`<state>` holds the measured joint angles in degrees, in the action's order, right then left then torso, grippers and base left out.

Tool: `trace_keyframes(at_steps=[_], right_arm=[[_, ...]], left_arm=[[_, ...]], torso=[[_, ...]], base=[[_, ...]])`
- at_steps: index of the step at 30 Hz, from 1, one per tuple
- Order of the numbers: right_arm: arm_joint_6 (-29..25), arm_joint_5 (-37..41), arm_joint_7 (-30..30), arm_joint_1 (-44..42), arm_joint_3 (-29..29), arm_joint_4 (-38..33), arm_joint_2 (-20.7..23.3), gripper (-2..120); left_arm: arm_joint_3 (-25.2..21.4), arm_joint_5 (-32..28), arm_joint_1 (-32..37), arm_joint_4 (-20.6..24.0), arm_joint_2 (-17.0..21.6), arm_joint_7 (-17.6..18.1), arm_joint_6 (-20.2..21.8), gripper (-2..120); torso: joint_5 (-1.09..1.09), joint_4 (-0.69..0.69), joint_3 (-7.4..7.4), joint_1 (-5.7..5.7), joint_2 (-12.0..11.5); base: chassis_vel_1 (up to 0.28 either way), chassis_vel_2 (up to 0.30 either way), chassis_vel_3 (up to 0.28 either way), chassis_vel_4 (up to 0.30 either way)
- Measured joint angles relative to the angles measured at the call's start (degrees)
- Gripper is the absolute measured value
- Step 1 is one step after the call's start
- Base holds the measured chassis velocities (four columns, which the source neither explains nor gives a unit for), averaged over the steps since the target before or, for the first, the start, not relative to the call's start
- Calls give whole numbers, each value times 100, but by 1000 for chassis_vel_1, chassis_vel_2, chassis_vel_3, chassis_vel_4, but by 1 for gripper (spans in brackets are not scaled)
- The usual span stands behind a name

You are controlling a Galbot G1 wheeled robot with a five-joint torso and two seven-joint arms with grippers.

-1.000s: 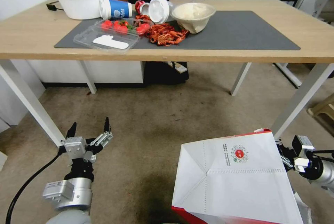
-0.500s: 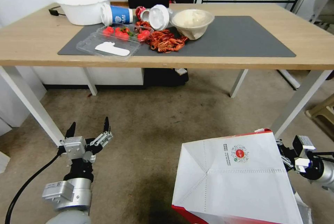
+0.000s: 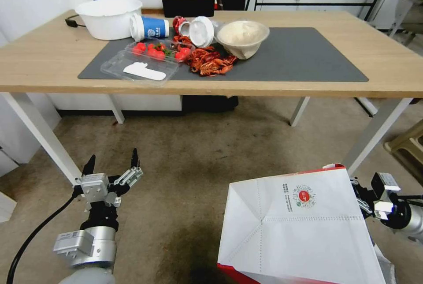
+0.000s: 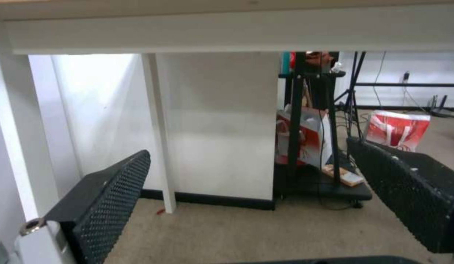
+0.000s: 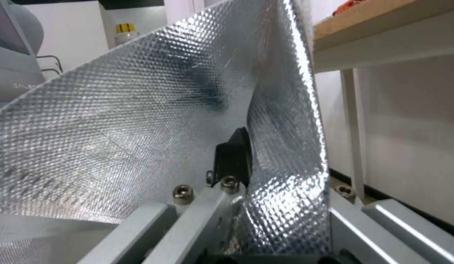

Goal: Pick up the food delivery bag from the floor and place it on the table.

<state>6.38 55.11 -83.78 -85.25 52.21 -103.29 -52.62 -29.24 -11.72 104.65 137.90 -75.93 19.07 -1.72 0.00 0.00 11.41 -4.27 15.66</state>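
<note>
One table [image 3: 53, 61] carries one dark mat [image 3: 299, 59], two bowls, one blue cup [image 3: 150, 27] lying on its side and one clear tray of roughly six strawberries. One delivery bag [image 3: 299, 231] shows, along with two grippers [image 3: 112, 165].

My upper body rises: the surface [image 3: 387, 65] sits lower in view now, showing more of the room behind it.

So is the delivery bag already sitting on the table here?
No. In the head view the food delivery bag is held by the right gripper low over the floor, short of the table.
</note>
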Motion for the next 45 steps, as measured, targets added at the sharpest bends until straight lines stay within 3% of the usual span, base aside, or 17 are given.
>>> trace_keyframes(at_steps=[13, 26, 45], right_arm=[[-9, 0, 3, -19, -3, -30, -22, 0], [-10, 0, 22, -25, -26, -97, -65, 0], [-6, 3, 101, -29, -52, -243, -194, 0]], left_arm=[[20, 15, 5, 0, -18, 5, 0, 100], [22, 37, 5, -6, -10, 6, 7, 100], [25, 56, -3, -44, -8, -4, 18, 100]], torso=[[0, 0, 114, -40, 151], [0, 0, 447, -190, 635], [0, 0, 793, -386, 1177]], base=[[0, 0, 0, 0], [0, 0, 0, 0], [0, 0, 0, 0]])
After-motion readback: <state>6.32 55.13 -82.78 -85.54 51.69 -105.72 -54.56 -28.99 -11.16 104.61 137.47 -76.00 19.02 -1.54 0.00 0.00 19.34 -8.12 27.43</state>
